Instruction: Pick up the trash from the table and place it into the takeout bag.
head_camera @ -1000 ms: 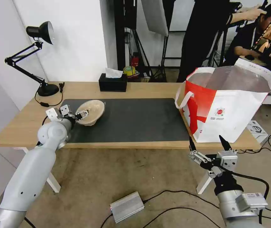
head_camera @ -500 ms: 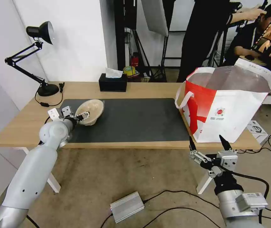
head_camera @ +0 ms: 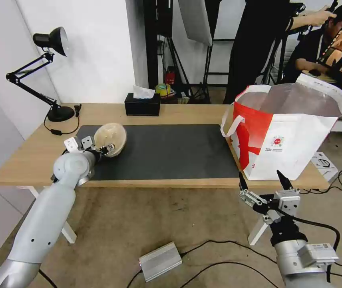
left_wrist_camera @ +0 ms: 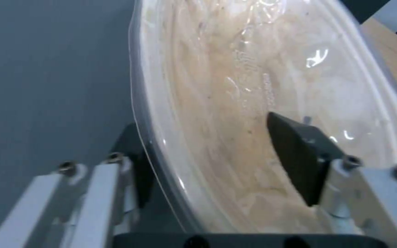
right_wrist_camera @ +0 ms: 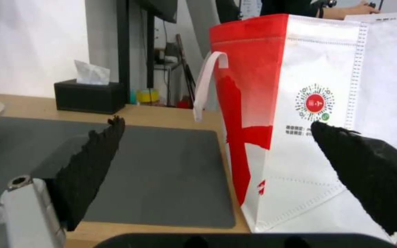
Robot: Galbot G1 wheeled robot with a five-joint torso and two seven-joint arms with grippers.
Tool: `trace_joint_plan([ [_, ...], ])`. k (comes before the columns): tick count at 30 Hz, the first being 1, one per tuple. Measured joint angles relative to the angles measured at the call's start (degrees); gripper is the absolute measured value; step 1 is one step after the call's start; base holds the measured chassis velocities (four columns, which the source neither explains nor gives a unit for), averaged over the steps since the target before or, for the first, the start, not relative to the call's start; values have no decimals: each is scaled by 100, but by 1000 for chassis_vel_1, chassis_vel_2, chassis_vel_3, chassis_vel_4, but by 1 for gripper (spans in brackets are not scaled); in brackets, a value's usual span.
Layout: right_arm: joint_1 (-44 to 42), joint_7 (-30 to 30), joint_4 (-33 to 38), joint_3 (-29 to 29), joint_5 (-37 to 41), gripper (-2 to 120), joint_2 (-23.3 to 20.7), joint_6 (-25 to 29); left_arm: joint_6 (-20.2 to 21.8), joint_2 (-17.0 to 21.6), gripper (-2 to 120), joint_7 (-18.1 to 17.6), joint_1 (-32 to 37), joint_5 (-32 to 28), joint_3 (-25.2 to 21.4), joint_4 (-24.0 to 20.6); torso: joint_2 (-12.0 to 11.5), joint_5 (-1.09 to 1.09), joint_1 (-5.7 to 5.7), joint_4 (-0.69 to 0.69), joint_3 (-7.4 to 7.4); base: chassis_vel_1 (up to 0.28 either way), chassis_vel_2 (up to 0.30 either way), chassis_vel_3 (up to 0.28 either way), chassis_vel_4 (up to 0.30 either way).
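Left gripper [head_camera: 104,149] is closing on the rim of the beige bowl [head_camera: 111,139], one finger [left_wrist_camera: 297,162] inside, bowl tipped on edge over the dark mat [head_camera: 171,150]. Right gripper [head_camera: 262,185] is held spread in front of the table [head_camera: 27,160] edge, takeout bag [head_camera: 287,136] just beyond it.

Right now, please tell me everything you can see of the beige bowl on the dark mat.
The beige bowl is round, thin-walled and glossy, smeared inside with pale residue. It is tipped steeply, its opening turned toward the camera, over the left end of the dark mat. The left pincer is closing on its near rim, one finger inside and the other outside. Whether its far edge touches the mat cannot be told.
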Motion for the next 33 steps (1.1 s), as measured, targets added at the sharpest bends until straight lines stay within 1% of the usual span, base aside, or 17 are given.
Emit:
trace_joint_plan([
  [4,16,1,-16,-5,1,100,0,0,0,1,35,-4,11,0,-17,-22,0,0,0,1,0,0,0,0,0],
  [6,16,0,-16,-7,1,100,0,0,0,2,33,-4,15,0,-19,-29,0,-1,0,1,0,0,0,0,0],
  [8,18,0,-18,-9,1,100,0,0,0,7,21,-5,38,0,-35,-64,0,-1,0,0,0,0,0,0,0],
  [9,18,0,-18,-9,1,100,0,0,0,7,21,-5,38,0,-35,-64,0,-1,0,0,0,0,0,0,0],
  [11,26,1,-24,-9,1,100,-3,0,-5,21,10,-6,73,1,-61,-148,0,-1,0,1,0,0,0,0,0],
  [12,26,1,-24,-9,1,100,-3,0,-5,21,10,-6,73,1,-61,-148,0,-1,0,1,0,0,0,0,0],
  [15,33,0,-30,-10,1,100,-4,0,-6,34,0,-6,116,-4,-98,-267,0,-1,0,0,0,0,0,0,0],
  [24,41,1,-35,-12,1,100,4,0,-26,62,0,-63,248,-103,-238,-502,0,-2,0,1,1,0,0,0,0],
  [27,39,6,-35,-13,1,100,6,0,-41,100,0,-90,352,-172,-347,-715,0,-2,0,1,1,0,0,0,0],
  [28,39,6,-35,-13,1,100,6,0,-41,100,0,-90,352,-172,-347,-715,0,-2,0,1,1,0,0,0,0],
  [33,24,7,-21,-23,0,100,17,0,-57,154,0,-364,585,-591,-581,-1214,0,-1,0,1,1,0,0,0,0],
])
